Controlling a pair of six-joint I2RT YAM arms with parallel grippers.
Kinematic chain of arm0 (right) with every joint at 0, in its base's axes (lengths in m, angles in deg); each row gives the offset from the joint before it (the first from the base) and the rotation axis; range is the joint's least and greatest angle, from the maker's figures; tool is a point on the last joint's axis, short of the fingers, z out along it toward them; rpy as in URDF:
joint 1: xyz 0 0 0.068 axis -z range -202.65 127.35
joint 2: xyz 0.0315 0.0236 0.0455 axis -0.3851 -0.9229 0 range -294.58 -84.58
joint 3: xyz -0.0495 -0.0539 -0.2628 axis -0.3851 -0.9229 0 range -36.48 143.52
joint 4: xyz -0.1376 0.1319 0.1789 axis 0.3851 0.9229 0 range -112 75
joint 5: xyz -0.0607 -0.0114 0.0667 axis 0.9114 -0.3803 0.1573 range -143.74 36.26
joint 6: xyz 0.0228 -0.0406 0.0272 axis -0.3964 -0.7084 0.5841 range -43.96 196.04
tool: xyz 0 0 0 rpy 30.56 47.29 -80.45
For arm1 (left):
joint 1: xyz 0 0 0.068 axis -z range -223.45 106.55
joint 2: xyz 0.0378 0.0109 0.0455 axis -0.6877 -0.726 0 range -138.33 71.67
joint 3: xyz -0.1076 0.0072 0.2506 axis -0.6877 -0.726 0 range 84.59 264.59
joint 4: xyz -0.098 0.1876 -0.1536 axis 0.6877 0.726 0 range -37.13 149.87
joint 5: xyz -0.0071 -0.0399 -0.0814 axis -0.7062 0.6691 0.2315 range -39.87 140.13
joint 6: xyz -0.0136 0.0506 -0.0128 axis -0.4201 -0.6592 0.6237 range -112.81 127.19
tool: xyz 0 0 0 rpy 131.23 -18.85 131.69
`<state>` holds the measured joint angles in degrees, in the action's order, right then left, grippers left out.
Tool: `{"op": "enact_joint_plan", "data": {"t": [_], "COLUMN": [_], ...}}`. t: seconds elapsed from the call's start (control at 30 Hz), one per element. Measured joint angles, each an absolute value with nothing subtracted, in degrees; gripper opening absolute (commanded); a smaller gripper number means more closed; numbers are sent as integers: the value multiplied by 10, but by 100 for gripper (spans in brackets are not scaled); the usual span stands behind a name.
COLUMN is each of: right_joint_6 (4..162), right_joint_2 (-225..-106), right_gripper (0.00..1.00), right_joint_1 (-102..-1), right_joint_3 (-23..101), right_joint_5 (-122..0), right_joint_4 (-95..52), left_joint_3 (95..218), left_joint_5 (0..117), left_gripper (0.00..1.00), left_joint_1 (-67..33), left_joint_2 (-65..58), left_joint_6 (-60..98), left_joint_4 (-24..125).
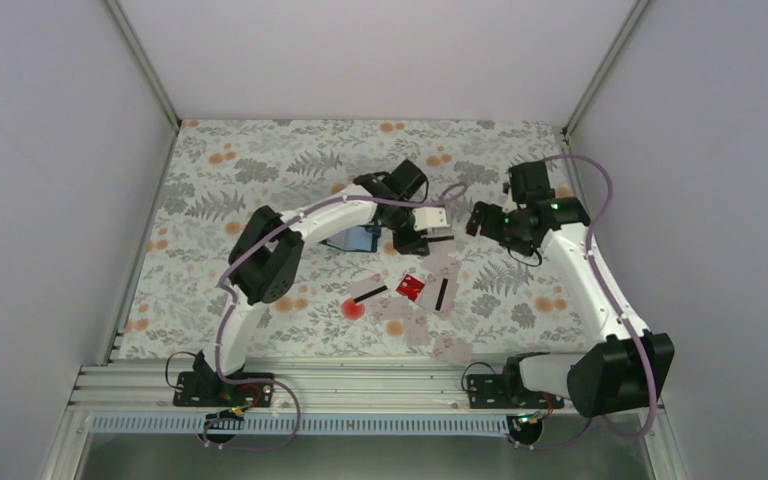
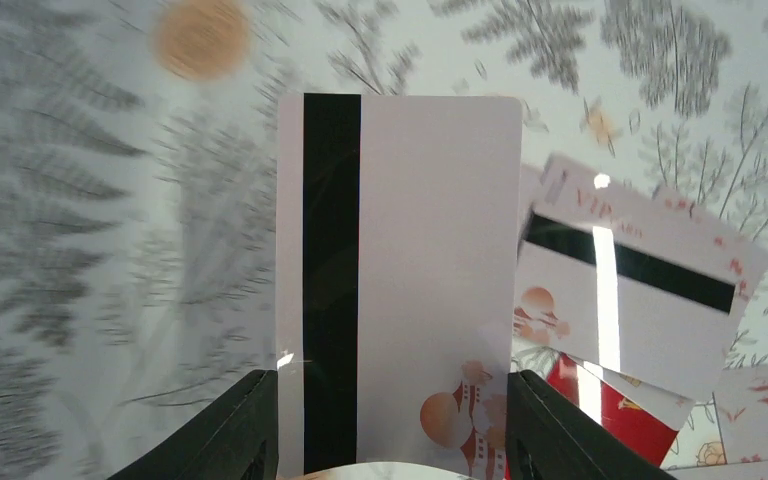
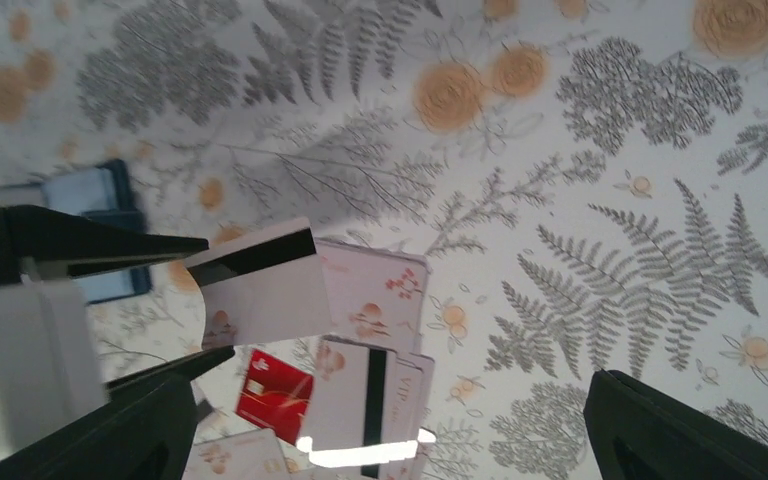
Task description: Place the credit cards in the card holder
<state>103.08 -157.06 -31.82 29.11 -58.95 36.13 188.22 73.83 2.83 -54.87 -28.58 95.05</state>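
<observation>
The only lettering that can be read is "VIP", in red capitals near the top edge of a whitish card (image 2: 650, 300) lying on the table (image 2: 80, 250), just above its black magnetic stripe, in the left wrist view; smaller red characters follow it but are too fine and washed by glare to read. The red card (image 2: 620, 415) under it carries small yellow marks that cannot be made out. In the top and right wrist views all print is too small to read

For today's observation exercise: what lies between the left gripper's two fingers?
A whitish credit card with a black magnetic stripe sits there, clamped at its near end between the left gripper fingers. The left wrist view shows it most clearly.
</observation>
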Motion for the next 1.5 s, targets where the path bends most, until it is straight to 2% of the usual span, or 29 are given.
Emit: {"op": "enact_joint_plan", "data": {"t": [0.2,0.53,0.7,0.83,0.9,1.5], "right_joint_6": [1041,1092,1121,1136,1143,1172], "right_joint_2": [-1556,-1573,-1577,-1577,-1578,-1580], "right_gripper": [94,82,69,53,48,26], "right_joint_1": [-317,-318,-321,-322,-323,-328], "right_joint_3": [299,312,312,313,313,313], "right_joint_5": [-628,-774,-812,-821,-823,-825], "right_joint_4": [322,201,154,140,136,121], "left_joint_3": [1923,1961,1970,1975,1976,1977], "left_joint_5": [769,794,803,804,803,801], "left_gripper": [45,45,45,45,45,45], "left_joint_1": [-8,-28,-28,-28,-28,-28], "left_joint_2": [-510,-448,-439,-436,-434,-433], "left_joint_6": [-233,-129,-96,-78,-72,-58], "left_joint_4": [950,947,948,948,948,948]}}
